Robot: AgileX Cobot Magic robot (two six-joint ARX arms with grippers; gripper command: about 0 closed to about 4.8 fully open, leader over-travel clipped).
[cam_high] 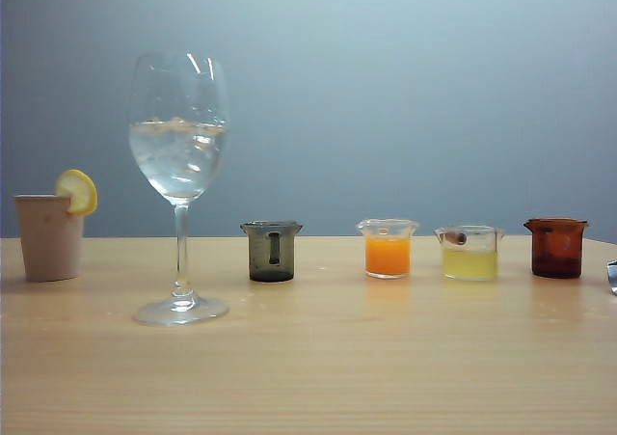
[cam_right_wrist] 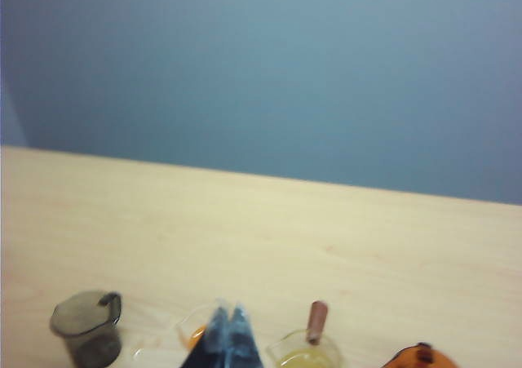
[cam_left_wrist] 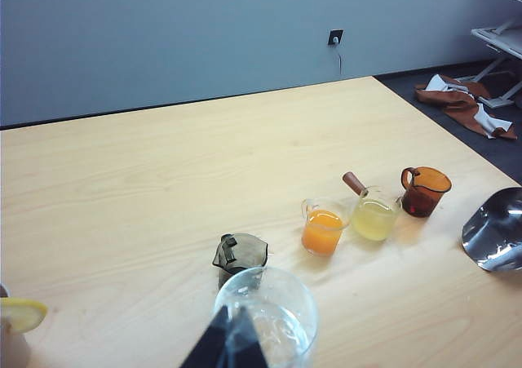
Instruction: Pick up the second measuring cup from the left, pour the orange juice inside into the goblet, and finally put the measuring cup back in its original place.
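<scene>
Orange juice (cam_high: 388, 256) bright orange; goblet (cam_high: 179, 146) clear.

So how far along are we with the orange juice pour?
Nothing looks done: the second measuring cup stands on the table with the orange juice inside, and the goblet shows only clear liquid. In hand: the shut right pincer hangs above that cup, not gripping; the left pincer sits over the goblet, also shut. Left: grasp, pour, return.

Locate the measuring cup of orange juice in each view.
Exterior: measuring cup of orange juice, right of centre, between the smoky grey cup and the pale yellow cup.
Left wrist: centre-right, beyond the goblet.
Right wrist: largely hidden behind the shut right gripper.
Shared landmark: the smoky grey cup.
</scene>
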